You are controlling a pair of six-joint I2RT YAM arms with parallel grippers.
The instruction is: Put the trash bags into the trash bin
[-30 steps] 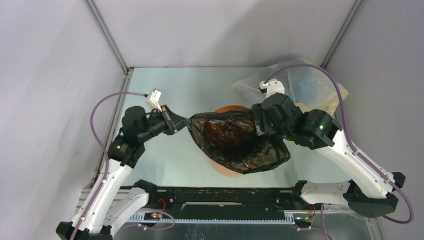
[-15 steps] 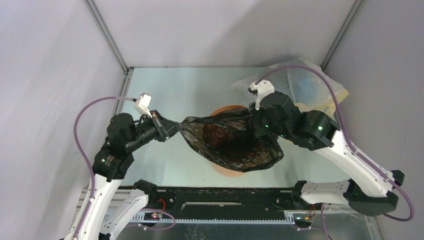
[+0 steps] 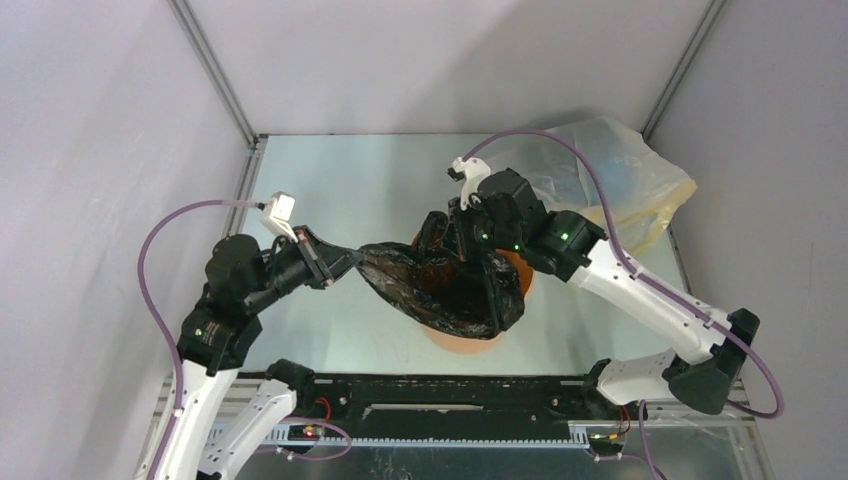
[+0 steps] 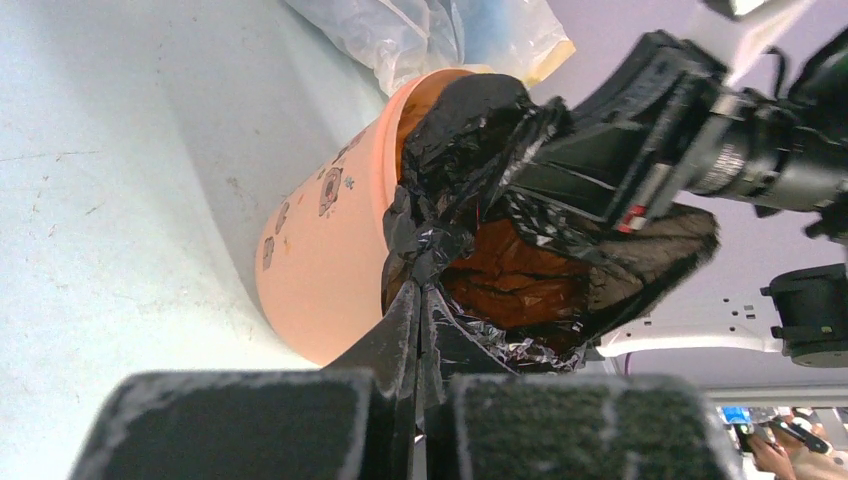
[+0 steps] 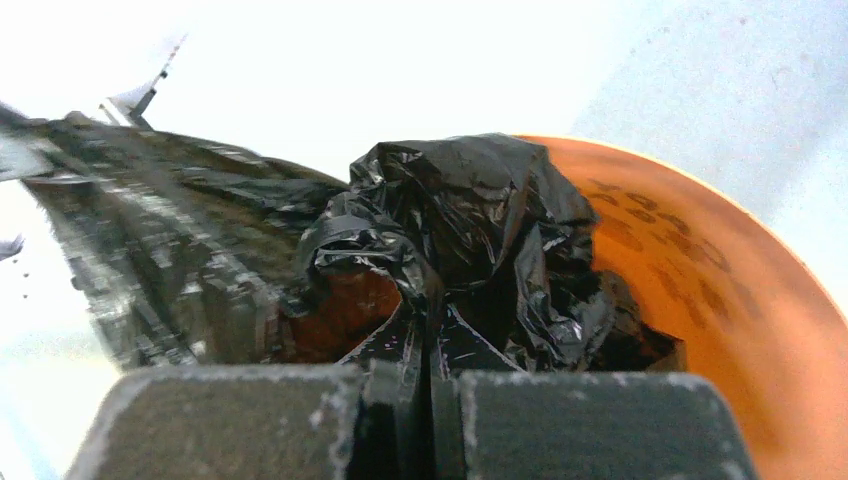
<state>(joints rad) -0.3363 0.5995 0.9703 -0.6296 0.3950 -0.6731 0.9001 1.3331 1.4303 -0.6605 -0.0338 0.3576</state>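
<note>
The black trash bag (image 3: 450,290) hangs stretched open over the orange trash bin (image 3: 518,278), covering most of its mouth. At the bag's left edge, my left gripper (image 3: 352,262) is shut on a pinch of the film. The left wrist view shows that gripper (image 4: 420,292) clamped on the bag (image 4: 480,130) beside the bin's wall (image 4: 320,230). My right gripper (image 3: 445,225) sits at the bag's far rim, shut on a bunched fold. Seen from the right wrist, its tips (image 5: 425,312) pinch the bag (image 5: 470,210) just inside the bin (image 5: 700,290).
A translucent yellowish plastic bag (image 3: 625,170) lies at the back right corner, behind the right arm; its edge shows in the left wrist view (image 4: 430,30). Grey walls close in the table on the left, back and right.
My right gripper has closed on the bag and swung left over the bin, bunching the far rim. The left arm drew a little left, still holding its edge.
</note>
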